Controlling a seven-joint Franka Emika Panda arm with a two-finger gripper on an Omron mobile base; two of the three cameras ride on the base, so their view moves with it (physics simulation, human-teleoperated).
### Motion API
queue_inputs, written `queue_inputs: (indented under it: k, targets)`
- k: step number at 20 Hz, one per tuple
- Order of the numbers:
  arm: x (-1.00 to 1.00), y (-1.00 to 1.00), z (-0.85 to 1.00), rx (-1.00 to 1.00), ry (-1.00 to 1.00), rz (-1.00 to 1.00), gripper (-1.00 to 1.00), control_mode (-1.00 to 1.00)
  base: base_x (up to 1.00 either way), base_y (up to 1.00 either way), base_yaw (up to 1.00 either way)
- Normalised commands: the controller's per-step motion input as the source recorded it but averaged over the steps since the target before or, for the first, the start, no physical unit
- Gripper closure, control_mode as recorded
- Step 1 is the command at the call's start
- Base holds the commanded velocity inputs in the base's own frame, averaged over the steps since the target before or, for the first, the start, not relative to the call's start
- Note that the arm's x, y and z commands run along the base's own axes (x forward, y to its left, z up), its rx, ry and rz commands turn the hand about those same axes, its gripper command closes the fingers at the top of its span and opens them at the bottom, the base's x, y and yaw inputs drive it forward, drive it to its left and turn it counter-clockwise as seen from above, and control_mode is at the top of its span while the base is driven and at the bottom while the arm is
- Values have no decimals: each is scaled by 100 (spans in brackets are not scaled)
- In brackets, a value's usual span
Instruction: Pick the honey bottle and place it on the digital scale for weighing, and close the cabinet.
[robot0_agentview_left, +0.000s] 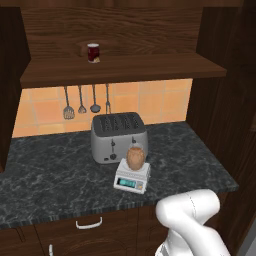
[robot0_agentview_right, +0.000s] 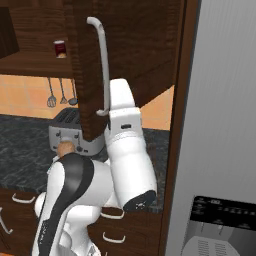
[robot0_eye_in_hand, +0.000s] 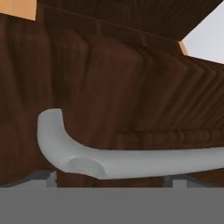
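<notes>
The gripper (robot0_agentview_right: 106, 119) is seen in the right base view pressed up against the lower end of the silver bar handle (robot0_agentview_right: 102, 60) on the open door (robot0_agentview_right: 87, 75) of the cabinet (robot0_agentview_left: 125, 67). Whether the jaws are spread or closed on the bar cannot be told: the fingers are hidden behind the white wrist and the door edge. In the hand view the handle (robot0_eye_in_hand: 109, 157) is met at very close range, its curved end on the left and its bar running off to the right across dark wood grain.

The door is swung out toward the base, its edge standing in front of the toaster (robot0_agentview_right: 67, 131) in the right base view. The honey bottle (robot0_agentview_left: 135, 158) is found well below and away from the gripper, set upright on the digital scale (robot0_agentview_left: 132, 177), whose teal display faces the front of the counter (robot0_agentview_left: 50, 175). In the right base view only the bottle's tan top (robot0_agentview_right: 65, 148) is glimpsed above the arm's dark elbow.

The scale is placed just in front of the silver four-slot toaster (robot0_agentview_left: 119, 136), touching or nearly so. On the cabinet shelf a small dark red jar (robot0_agentview_left: 93, 52) is noted. Utensils (robot0_agentview_left: 85, 101) are hung against the orange tiled wall (robot0_agentview_left: 150, 102) beneath the shelf. The counter is of dark marbled stone, with wooden drawers (robot0_agentview_left: 90, 227) under it. A grey refrigerator (robot0_agentview_right: 222, 150) is set at the right.
</notes>
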Motion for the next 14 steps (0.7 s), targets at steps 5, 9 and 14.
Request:
queue_inputs:
  k: [5, 9, 14]
  targets:
    - [93, 100, 0, -1, -5, 20, -100, -100, 0, 0, 0]
    - [100, 100, 0, 0, -3, 20, -100, -100, 0, 0, 0]
    - [94, 96, 0, -3, -7, 13, -100, -100, 0, 0, 0]
